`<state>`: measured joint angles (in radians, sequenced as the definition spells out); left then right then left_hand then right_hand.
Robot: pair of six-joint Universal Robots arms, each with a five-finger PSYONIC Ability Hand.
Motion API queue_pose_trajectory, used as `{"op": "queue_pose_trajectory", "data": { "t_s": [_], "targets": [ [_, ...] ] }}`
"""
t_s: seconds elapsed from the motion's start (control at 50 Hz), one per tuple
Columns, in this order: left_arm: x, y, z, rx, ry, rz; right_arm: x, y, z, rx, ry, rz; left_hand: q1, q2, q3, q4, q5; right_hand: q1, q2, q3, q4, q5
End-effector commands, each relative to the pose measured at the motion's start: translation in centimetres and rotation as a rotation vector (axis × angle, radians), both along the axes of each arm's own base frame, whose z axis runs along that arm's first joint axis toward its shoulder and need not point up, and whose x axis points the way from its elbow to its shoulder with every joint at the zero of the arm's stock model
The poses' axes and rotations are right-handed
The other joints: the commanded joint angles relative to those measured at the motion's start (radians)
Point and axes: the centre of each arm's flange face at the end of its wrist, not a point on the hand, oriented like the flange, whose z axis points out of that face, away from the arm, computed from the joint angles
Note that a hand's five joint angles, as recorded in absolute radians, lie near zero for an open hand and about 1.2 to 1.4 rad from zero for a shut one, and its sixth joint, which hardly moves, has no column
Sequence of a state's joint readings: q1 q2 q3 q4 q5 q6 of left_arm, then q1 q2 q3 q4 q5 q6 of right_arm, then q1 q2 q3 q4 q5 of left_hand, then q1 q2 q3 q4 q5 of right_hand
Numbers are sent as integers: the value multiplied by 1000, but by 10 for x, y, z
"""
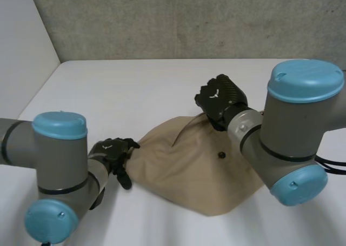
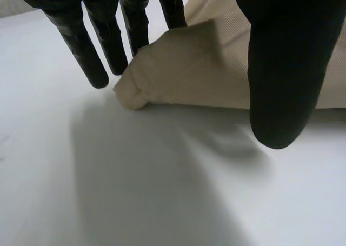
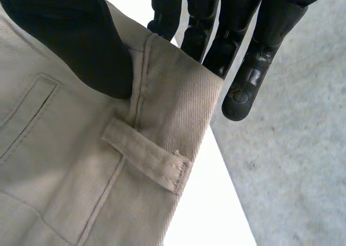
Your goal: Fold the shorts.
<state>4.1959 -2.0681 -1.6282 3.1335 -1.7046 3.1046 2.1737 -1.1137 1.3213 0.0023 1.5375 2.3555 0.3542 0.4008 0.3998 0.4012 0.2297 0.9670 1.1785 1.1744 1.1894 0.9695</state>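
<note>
Beige shorts (image 1: 194,170) lie bunched on the white table (image 1: 135,89), a dark button (image 1: 221,154) showing. My right hand (image 1: 219,97) is at their far edge. In the right wrist view its thumb (image 3: 75,35) presses the waistband (image 3: 162,78) against the fingers (image 3: 254,57) behind it, beside a belt loop (image 3: 146,154). My left hand (image 1: 111,151) is at the shorts' left corner. In the left wrist view its straight fingers (image 2: 81,46) reach past the folded corner (image 2: 200,67), and the thumb (image 2: 281,67) hangs on the near side, apart from the cloth.
A grey wall (image 1: 189,19) closes the table's far side and a white wall (image 1: 21,51) its left side. Bare table lies ahead of the shorts and left of them.
</note>
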Motion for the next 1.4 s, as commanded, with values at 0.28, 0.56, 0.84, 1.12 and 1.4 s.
{"op": "queue_pose_trajectory", "data": {
  "t_s": [0.28,0.56,0.84,1.12,1.4],
  "targets": [
    [-13,-27,1,-81,24,20,-28,-33,-18,54,36,-102,191,144,145,144,141,429,218,222,207,252],
    [-4,-44,11,-142,65,62,-33,-48,-27,63,41,-131,85,39,40,38,35,429,218,222,207,252],
    [-12,-58,15,-165,97,29,-29,-57,-26,41,34,-129,986,939,940,939,936,429,218,222,207,252],
    [-44,-136,213,-945,221,-22,-6,-127,119,-688,-410,-188,1042,995,996,995,992,429,218,222,207,252],
    [-30,-103,277,-1318,325,93,-15,-105,169,-806,-656,-137,1042,995,996,995,992,429,218,222,207,252]
  ]
}}
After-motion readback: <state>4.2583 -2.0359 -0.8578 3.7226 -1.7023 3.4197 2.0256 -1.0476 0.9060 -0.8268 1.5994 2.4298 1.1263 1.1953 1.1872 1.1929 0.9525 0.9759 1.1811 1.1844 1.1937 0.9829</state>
